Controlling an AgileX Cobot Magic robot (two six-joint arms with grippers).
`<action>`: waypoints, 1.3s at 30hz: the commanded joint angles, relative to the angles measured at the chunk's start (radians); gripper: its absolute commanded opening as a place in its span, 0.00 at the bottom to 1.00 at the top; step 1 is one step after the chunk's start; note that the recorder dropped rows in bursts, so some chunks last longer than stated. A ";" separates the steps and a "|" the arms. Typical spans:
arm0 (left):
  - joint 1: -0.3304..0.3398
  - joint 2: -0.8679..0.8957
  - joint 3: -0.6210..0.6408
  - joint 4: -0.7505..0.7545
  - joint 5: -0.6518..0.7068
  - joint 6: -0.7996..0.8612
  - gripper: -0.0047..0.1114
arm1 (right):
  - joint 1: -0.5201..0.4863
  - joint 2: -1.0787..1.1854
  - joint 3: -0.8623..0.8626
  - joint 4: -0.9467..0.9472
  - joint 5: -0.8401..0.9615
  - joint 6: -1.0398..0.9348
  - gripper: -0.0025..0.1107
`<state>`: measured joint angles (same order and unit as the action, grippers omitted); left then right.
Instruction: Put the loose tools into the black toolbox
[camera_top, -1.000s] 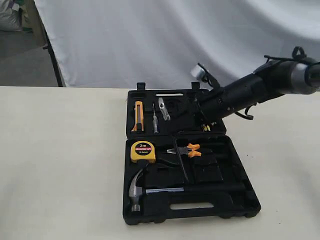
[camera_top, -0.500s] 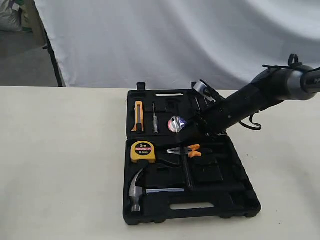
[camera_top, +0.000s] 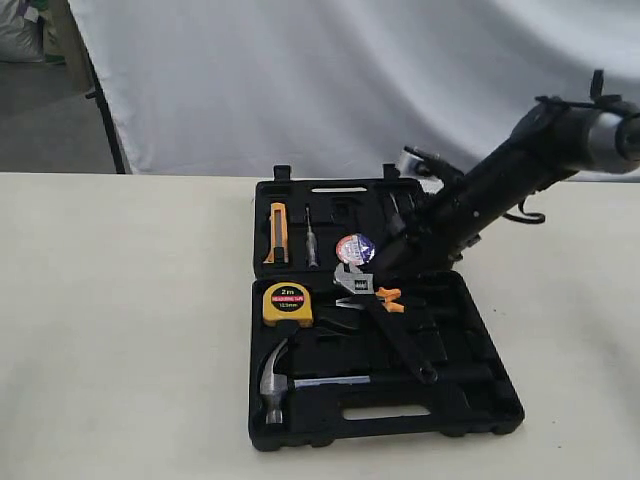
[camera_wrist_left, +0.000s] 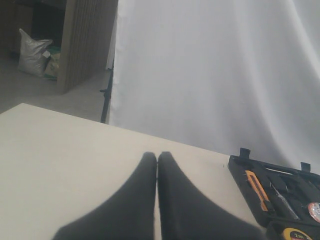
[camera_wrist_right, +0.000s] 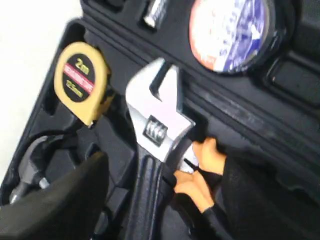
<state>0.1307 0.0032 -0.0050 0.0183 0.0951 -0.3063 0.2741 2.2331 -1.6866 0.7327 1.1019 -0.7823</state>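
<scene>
Wrench (camera_wrist_right: 155, 129), silver head, black handle, aslant

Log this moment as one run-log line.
right gripper: open, over wrench | wrench: lying aslant in toolbox, across pliers | hammer, tape roll: in toolbox | left gripper: shut

I read "2m" on the yellow tape measure (camera_wrist_right: 81, 82). The red strip below it has print, too blurred to read. The tape roll (camera_wrist_right: 230, 30) label lettering is unreadable too.
</scene>
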 joint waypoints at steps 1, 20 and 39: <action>0.025 -0.003 -0.003 0.004 -0.007 -0.005 0.05 | 0.008 -0.068 -0.070 -0.019 0.033 -0.014 0.60; 0.025 -0.003 -0.003 0.004 -0.007 -0.005 0.05 | 0.463 -0.085 0.031 -1.118 -0.122 0.788 0.60; 0.025 -0.003 -0.003 0.004 -0.007 -0.005 0.05 | 0.513 -0.067 0.099 -1.173 -0.163 0.874 0.60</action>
<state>0.1307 0.0032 -0.0050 0.0183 0.0951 -0.3063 0.7823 2.1555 -1.5916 -0.4180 0.9448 0.0821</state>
